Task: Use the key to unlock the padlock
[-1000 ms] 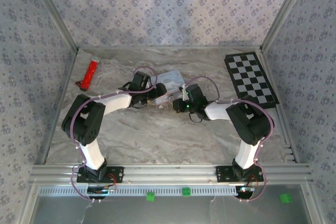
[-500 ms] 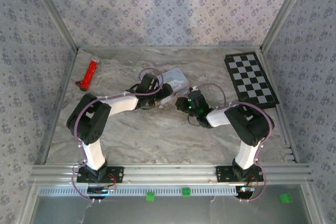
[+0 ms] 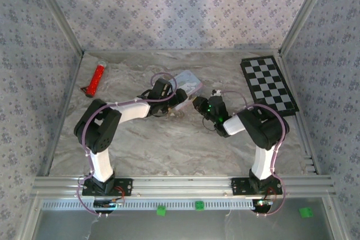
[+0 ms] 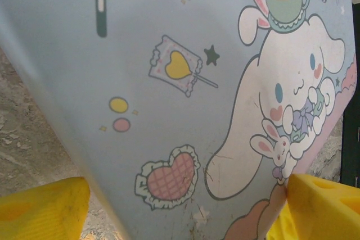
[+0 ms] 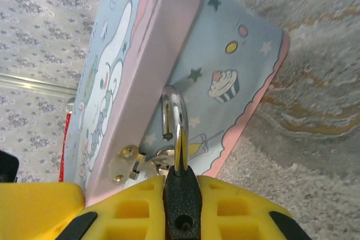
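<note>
Right wrist view gives the clearest reading. The right gripper is closed on the black body of the padlock, with its yellow fingers pinching the body from both sides. The silver shackle stands up out of the body and its short leg ends in open air, clear of the body. From that I judge the lock to be sprung. A small round hole in the body faces the camera, and I cannot tell where the key is. The shackle sits just beside the metal hasp on the rim of the pastel blue cartoon tin. I cannot tell whether it passes through the hasp's loop.

Left wrist view has the left gripper spread wide, with the tin's printed lid between its two fingers, one at each side edge. Both seem to touch the tin, so I judge that this gripper is clamping it and holding it steady flat on the bench.

Top external view puts the tin near the middle of the bench, somewhat toward the far edge. The two grippers meet at its near side, and the padlock is there in the right one.

By my judgement the unlocking itself looks done. At most, what remains is to draw the open shackle clear of the hasp, if it is threaded there.
</note>
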Action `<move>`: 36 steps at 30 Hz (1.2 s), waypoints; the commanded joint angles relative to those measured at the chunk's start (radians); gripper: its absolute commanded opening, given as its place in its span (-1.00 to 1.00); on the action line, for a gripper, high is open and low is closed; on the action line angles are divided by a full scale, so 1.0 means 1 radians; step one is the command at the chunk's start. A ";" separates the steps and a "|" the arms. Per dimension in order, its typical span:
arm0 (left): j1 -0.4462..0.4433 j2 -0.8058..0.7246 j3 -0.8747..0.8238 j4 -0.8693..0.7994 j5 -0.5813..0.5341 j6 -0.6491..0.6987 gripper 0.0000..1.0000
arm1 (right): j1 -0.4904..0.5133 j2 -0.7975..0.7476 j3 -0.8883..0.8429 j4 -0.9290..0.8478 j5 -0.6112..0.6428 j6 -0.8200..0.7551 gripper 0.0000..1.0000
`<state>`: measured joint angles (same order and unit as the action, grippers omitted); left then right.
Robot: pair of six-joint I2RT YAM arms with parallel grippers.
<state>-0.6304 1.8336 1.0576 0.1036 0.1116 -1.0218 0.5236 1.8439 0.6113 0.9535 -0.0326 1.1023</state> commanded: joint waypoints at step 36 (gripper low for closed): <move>0.083 -1.175 -0.674 -0.193 -0.477 0.601 0.99 | -0.246 -0.605 -0.097 -1.148 -0.117 -0.647 -0.96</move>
<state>-0.5591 0.6777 0.3908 -0.1093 -0.3161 -0.4480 0.2916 1.2259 0.5339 -0.2096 -0.1280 0.4515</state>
